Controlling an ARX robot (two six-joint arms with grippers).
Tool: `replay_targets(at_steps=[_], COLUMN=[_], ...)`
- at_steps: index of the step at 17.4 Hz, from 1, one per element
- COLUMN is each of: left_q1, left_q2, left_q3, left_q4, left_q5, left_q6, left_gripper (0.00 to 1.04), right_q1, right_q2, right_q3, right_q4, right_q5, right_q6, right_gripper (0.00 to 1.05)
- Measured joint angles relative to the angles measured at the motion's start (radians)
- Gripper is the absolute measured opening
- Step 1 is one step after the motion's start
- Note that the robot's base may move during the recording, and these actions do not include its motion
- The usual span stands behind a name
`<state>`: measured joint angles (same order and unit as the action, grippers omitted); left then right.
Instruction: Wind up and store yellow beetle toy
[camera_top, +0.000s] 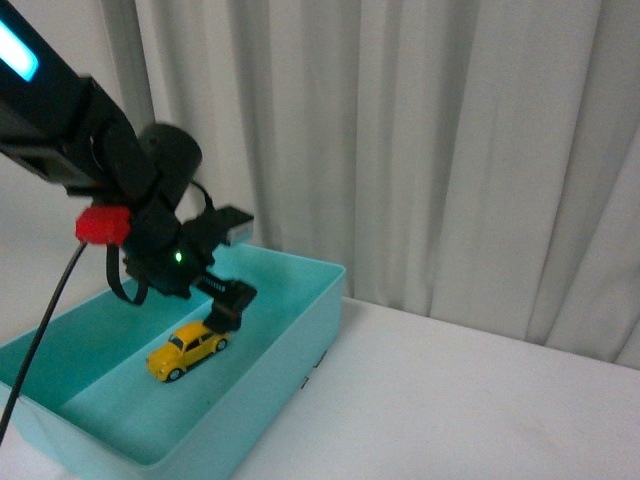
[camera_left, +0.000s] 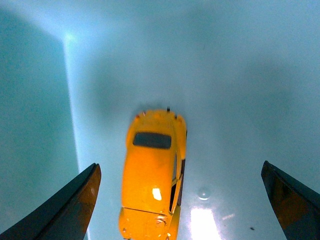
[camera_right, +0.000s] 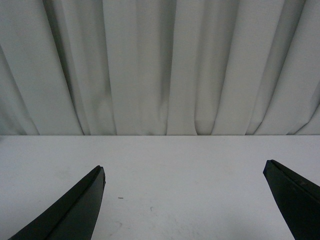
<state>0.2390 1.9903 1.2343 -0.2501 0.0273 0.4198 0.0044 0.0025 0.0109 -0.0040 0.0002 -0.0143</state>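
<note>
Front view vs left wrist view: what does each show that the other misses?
Front only: the left arm, the teal bin rim and outer wall, the white table, the curtain. Left wrist only: a top-down look at the yellow beetle toy, with the open left gripper fingers spread wide either side, clear of it. Both: the toy on the bin's floor, below the gripper.

No legible text, labels, brands or numbers anywhere. The glossy yellow beetle toy car (camera_top: 187, 350) and turquoise plastic bin (camera_top: 298, 340) show no readable markings.
</note>
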Motion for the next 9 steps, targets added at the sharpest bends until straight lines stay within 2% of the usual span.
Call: replay_targets(at_steps=[5, 9], left_q1=[0.014, 0.032], left_q2=[-0.214, -0.273], left_q3=[-0.021, -0.042], left_q4=[-0.008, -0.006], left_q5=[0.087, 0.118], left_q6=[0.036, 0.037], left_gripper=[0.98, 0.98], right_q1=[0.000, 0.000], right_q2=[0.000, 0.000], right_q3=[0.000, 0.000], right_q4=[0.000, 0.000], right_q5=[0.000, 0.000], right_q6=[0.000, 0.000], right_gripper=[0.98, 0.98])
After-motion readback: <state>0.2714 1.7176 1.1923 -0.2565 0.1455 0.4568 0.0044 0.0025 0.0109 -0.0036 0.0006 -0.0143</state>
